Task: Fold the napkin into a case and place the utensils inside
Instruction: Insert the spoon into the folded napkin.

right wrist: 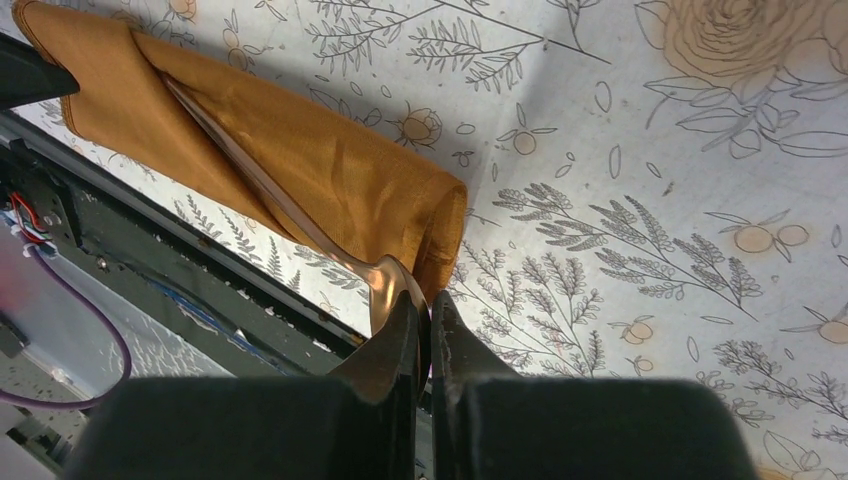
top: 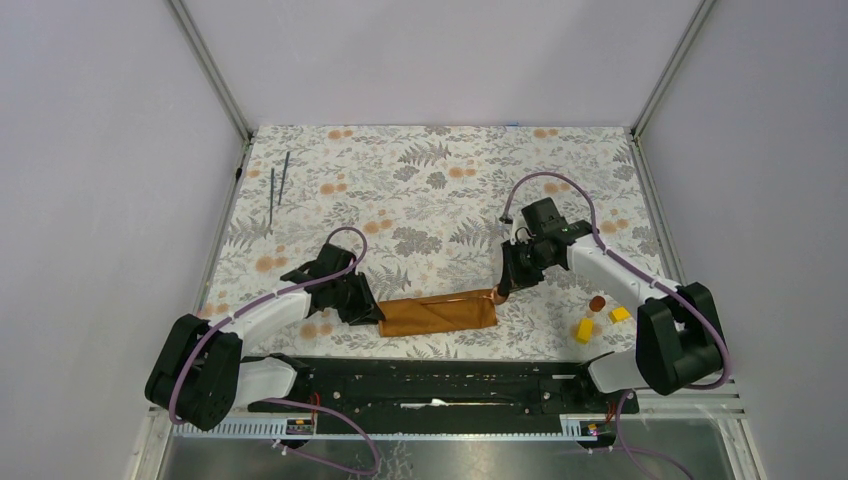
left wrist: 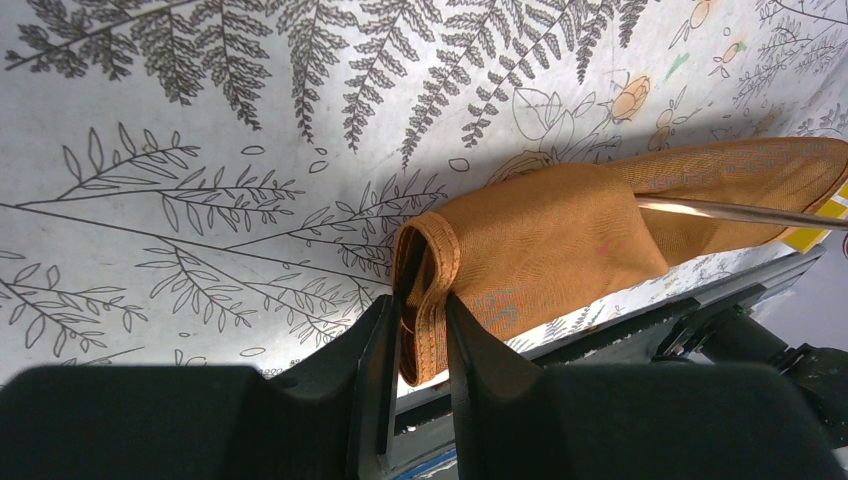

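Rust-orange case [top: 438,314] is lying on floral tablecloth [top: 440,190] at the worktop's near edge; left gripper [left wrist: 420,322] is pinching its left end between narrow jaws, while right gripper [right wrist: 428,318] is clamping the spoon [right wrist: 380,288] by its bowl, handle inside.

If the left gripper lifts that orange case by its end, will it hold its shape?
Probably not: the case is soft cloth, bunching in the left gripper, so it would likely droop. The spoon tucked in it looks smooth and might slide out.
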Controlling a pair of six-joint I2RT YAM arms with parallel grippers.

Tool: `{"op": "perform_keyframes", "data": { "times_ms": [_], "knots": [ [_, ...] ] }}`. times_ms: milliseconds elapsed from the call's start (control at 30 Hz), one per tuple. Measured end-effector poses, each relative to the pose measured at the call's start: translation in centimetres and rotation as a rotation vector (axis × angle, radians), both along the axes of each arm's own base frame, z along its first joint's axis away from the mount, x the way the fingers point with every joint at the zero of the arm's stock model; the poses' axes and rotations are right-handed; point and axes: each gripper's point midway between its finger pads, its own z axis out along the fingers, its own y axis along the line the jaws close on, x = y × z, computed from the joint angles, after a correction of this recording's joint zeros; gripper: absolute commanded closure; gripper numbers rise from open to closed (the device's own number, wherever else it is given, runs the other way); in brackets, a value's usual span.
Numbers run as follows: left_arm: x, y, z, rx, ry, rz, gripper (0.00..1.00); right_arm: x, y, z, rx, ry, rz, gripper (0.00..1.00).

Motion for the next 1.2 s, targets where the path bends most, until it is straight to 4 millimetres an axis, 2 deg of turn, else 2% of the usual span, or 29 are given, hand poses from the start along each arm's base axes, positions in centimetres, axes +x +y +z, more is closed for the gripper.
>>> {"op": "perform_keyframes", "data": {
  "times_ms": [400,800,967,1200],
  "knots": [
    [0.0,0.0,0.0,-0.001,0.000,0.002,0.74,-1.8,3.5,-1.0,0.029,0.040,0.015,1.00],
    [0.0,0.0,-0.1,-0.002,0.000,0.003,0.74,-0.9,5.9,-2.7,0.095,0.065,-0.079,1.00],
    [0.0,0.0,-0.1,-0.002,0.000,0.003,0.74,-0.4,7.1,-3.4,0.128,0.064,-0.075,1.00],
    [0.0,0.0,-0.1,-0.001,0.001,0.005,0.74,-0.2,7.7,-4.2,0.139,0.058,-0.044,0.97]
  ]
}}
